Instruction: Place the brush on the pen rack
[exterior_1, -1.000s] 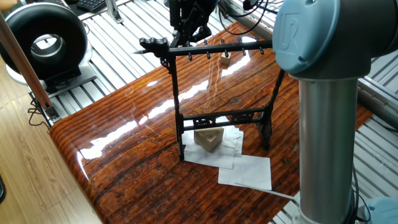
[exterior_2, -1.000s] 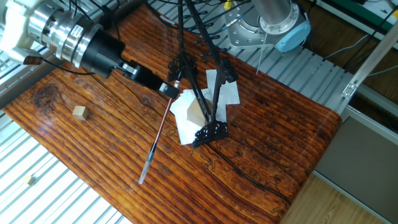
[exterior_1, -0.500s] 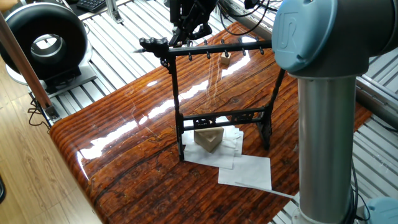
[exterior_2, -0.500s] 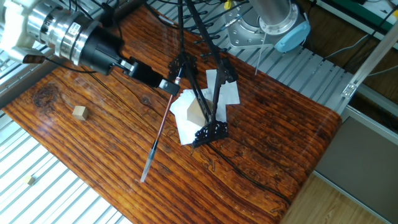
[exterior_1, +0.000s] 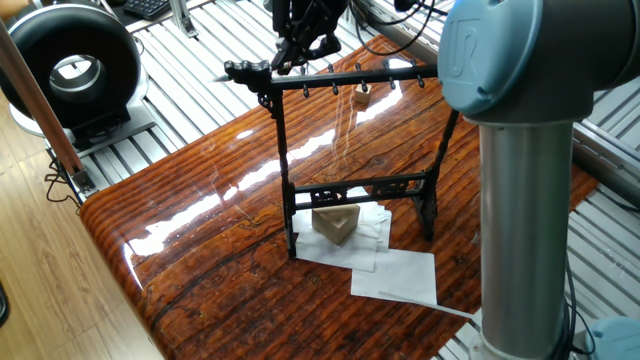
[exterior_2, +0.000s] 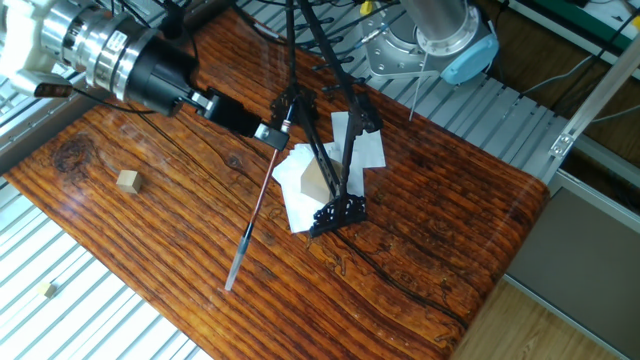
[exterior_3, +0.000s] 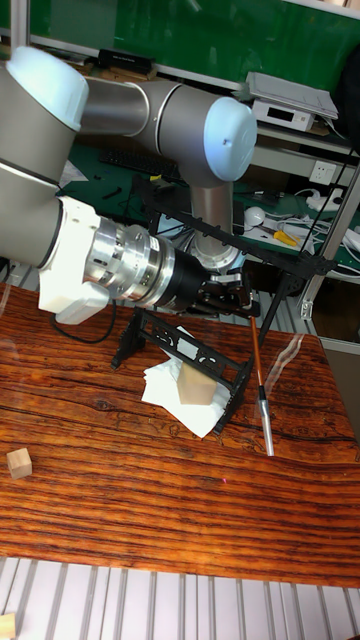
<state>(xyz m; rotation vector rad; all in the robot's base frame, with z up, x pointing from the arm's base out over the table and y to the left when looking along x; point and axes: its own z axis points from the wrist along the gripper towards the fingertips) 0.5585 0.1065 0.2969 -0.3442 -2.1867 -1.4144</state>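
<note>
Compared with a second ago, the arm (exterior_3: 120, 265) has risen slightly with the brush; nothing else has shifted. The rack (exterior_1: 350, 150) stands on white paper sheets (exterior_1: 395, 272) in the middle of the surface, over a tan block (exterior_1: 336, 222). The brush (exterior_3: 261, 385) hangs at a slight tilt from the gripper's fingers near one end of the rack's top crossbar, its pale tip just above the wood. The gripper (exterior_2: 268, 133) sits level with the crossbar, at the brush's top end. The fingers clamp the brush. A small wooden cube (exterior_2: 126, 180) lies well apart, near the surface's edge.
</note>
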